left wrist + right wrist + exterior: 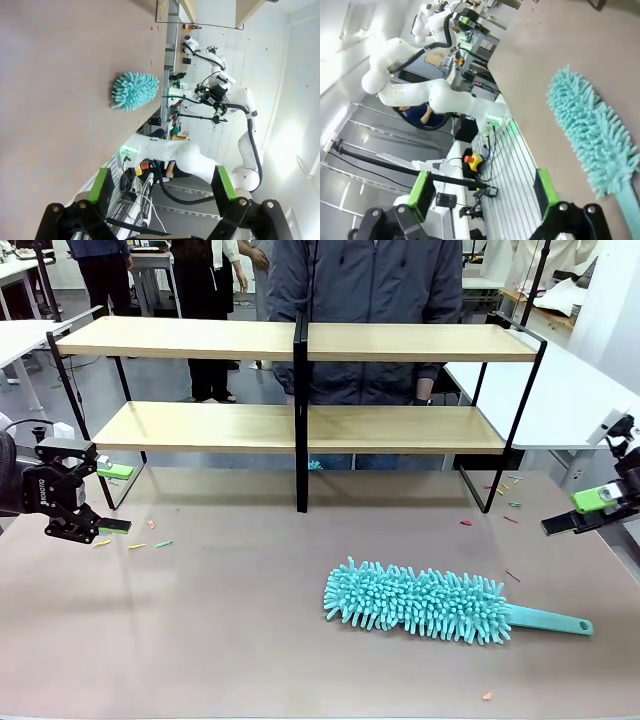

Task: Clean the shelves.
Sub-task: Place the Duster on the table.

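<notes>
The shelves stand at the far side of the table, two light-wood boards in a thin black frame with a central black post, both bare. A teal fluffy duster lies flat on the table in front, its handle pointing right; it also appears as the duster and duster in the wrist views. My left gripper hovers open at the left table edge. At the far right edge my right gripper is open, nothing between its fingers, well apart from the duster.
A person in a dark jacket stands behind the shelves. Small coloured scraps lie near the left gripper and more scraps by the shelf's right foot. White tables flank the workspace.
</notes>
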